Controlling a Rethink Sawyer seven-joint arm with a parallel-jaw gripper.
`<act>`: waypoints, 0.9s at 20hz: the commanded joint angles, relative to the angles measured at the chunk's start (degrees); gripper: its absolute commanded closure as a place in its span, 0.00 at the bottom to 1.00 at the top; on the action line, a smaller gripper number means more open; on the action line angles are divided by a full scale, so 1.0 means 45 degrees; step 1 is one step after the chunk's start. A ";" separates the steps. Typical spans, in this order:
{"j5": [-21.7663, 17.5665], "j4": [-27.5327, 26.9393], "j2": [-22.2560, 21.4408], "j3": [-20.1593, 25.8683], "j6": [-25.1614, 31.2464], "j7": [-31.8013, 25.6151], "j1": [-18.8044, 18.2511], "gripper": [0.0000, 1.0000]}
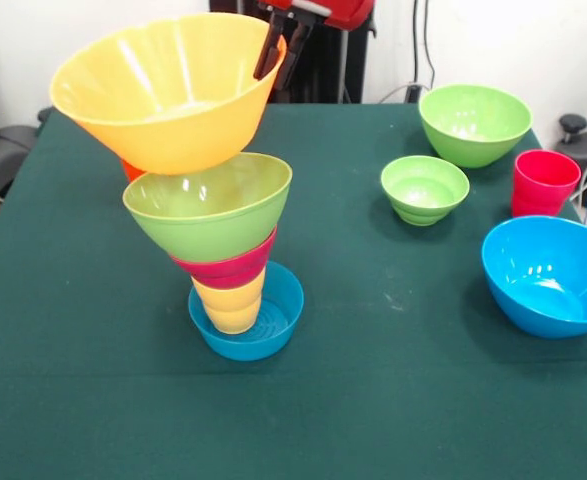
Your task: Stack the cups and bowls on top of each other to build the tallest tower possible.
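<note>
7 bowls point(551, 272), 2 cups point(544, 182) clearly seen, 1 tower point(213, 215).

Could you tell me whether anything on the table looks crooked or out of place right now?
Yes. The tower looks precarious: it widens upward from a small blue bowl and a yellow cup. The wide yellow bowl above the tower tilts and hangs off-centre to the picture's left, with the gripper at its rim. The loose bowls and red cup stand upright.

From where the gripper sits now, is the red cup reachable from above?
Probably yes. The red cup stands upright with open space above it, beside the big green bowl. The gripper first has to let go of the wide yellow bowl above the tower.
</note>
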 commanded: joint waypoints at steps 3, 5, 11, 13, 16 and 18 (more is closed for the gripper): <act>0.0002 0.0011 0.0664 -0.0092 -0.0725 0.1994 0.0297 1.00; 0.0005 -0.0059 0.0741 -0.0117 -0.0810 0.2003 0.0306 1.00; 0.0178 -0.0200 0.0986 -0.0127 -0.1013 0.2207 0.0444 1.00; 0.0215 -0.0248 0.1051 -0.0228 -0.0991 0.2360 0.0596 1.00; 0.0262 -0.0365 0.1102 -0.0392 -0.0859 0.2430 0.0804 1.00; 0.0284 -0.0446 0.1139 -0.0479 -0.0779 0.2417 0.0911 1.00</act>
